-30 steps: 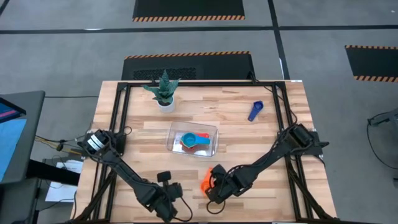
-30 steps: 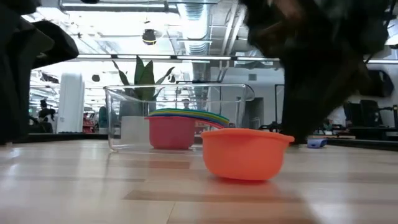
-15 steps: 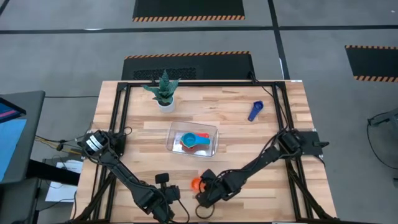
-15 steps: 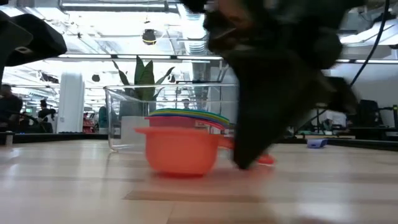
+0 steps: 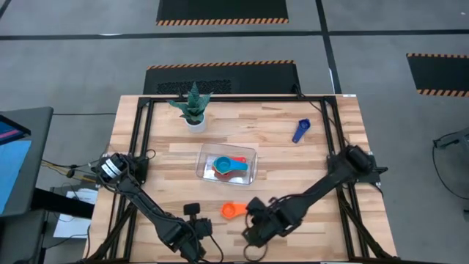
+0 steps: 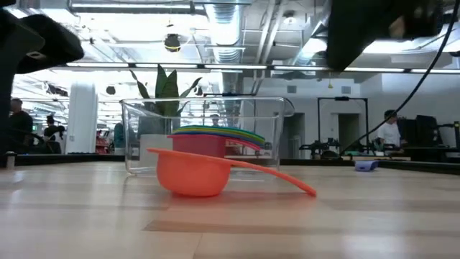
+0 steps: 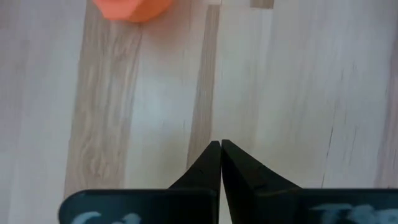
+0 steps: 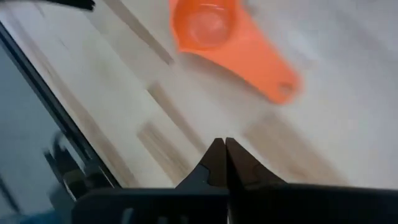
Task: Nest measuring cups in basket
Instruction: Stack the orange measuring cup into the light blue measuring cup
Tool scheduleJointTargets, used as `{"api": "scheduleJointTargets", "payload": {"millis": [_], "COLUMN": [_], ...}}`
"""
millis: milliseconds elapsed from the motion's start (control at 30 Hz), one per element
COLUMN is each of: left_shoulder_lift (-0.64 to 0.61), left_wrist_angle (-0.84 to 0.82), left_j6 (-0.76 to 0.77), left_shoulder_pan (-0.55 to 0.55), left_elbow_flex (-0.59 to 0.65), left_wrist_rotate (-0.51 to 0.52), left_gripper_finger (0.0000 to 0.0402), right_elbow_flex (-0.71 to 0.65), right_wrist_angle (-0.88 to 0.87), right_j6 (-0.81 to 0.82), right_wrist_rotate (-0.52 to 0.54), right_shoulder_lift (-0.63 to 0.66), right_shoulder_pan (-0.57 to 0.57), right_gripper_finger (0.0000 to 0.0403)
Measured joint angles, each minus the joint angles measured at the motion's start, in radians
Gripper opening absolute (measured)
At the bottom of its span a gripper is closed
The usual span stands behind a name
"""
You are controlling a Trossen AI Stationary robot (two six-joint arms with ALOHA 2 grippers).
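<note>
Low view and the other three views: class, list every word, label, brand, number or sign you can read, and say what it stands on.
None can be read.
Orange measuring cup, nested measuring cups, clear basket: no print visible.
Dark blue measuring cup: too small to tell.

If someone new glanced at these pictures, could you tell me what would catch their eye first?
Probably the orange measuring cup, lying alone on the wood in the table's near half, in front of the clear basket holding a stack of nested cups. Next, the dark blue cup, far off toward the right rear corner, and the right gripper beside the orange one, jaws shut and empty.
</note>
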State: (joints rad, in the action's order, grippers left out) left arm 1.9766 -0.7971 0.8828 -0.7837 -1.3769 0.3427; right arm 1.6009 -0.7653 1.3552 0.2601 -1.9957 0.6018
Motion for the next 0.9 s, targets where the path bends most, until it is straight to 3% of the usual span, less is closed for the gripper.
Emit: {"api": "scheduleJointTargets", "payload": {"millis": [167,267,367,467,633,800,900], "left_shoulder_lift": [-0.009,-0.013,-0.014,-0.014,-0.014,-0.014,-0.015], "left_wrist_angle": [0.019,0.083,0.207,0.28,0.129,0.038,0.002], "left_j6": [-0.075,-0.162,-0.255,-0.297,-0.275,-0.384,-0.432], "left_shoulder_pan": [0.017,0.053,0.113,0.18,0.271,0.277,0.28], "left_elbow_flex": [0.0,0.0,0.0,-0.002,-0.107,-0.28,-0.351], "left_wrist_rotate": [0.01,-0.015,-0.11,-0.225,-0.357,-0.225,-0.233], "left_gripper_finger": [0.0,0.0,0.0,0.0,0.0011,0.0029,0.0043], "right_elbow_flex": [0.0,0.0,-0.013,-0.075,-0.221,-0.363,-0.421], "right_wrist_angle": [-0.352,-0.601,-0.803,-0.781,-0.79,-0.756,-0.694], "right_j6": [0.001,0.107,0.25,0.279,0.305,0.391,0.398], "right_wrist_rotate": [0.123,0.243,0.322,0.366,0.393,0.394,0.399], "right_shoulder_lift": [0.151,0.235,0.307,0.375,0.474,0.562,0.608], "right_shoulder_pan": [0.044,0.074,0.101,0.114,0.123,0.134,0.151], "right_gripper_finger": [0.0012,0.0019,0.0023,0.0024,0.0022,0.0026,0.0032]}}
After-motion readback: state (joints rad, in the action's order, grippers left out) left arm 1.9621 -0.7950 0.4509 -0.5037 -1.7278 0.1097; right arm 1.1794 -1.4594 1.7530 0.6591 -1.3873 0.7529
